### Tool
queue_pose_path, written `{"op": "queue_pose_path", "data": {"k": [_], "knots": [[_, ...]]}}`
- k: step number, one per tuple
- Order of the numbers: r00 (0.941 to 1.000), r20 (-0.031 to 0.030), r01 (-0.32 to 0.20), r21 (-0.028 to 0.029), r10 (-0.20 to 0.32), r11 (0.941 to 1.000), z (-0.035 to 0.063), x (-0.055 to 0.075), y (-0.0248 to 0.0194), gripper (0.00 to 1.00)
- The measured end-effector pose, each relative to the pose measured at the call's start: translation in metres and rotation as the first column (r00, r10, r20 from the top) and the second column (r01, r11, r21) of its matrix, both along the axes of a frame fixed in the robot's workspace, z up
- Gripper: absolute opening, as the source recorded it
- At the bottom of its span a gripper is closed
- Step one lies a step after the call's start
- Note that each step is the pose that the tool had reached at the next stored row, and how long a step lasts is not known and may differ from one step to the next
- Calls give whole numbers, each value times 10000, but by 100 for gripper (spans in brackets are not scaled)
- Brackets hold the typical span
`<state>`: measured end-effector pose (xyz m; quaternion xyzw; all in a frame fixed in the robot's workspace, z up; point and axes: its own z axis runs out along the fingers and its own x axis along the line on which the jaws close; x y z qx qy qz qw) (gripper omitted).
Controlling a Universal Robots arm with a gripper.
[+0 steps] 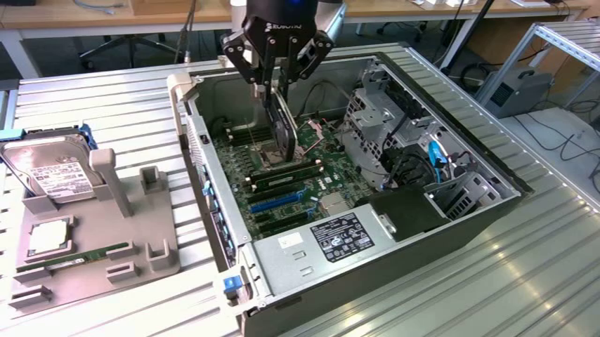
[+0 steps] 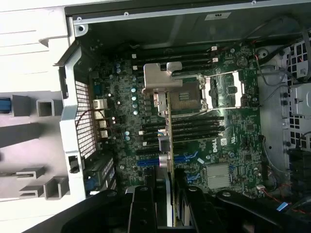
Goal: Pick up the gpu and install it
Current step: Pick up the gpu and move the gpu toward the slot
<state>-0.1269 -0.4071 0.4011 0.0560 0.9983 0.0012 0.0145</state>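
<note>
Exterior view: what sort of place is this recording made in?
Likely a robotics lab bench for computer assembly: an open grey desktop computer case on a ribbed aluminium table, a grey plastic parts holder with a silver hard drive, and wooden desks behind.

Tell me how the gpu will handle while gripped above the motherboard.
Probably stiff: the gpu hangs straight from the gripper, no sag. Likely to pivot in the grip, being thin and held at one end. Probably fragile if knocked against the case.

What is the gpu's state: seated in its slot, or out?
Out. The gripper holds the gpu edge-down above the motherboard, away from the blue slot.
</note>
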Motion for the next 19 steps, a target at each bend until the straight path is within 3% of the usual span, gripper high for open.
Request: {"op": "queue_pose_path", "data": {"k": [19], "knots": [[10000,0,0,-19,0,10000,-108,234,0,27]]}}
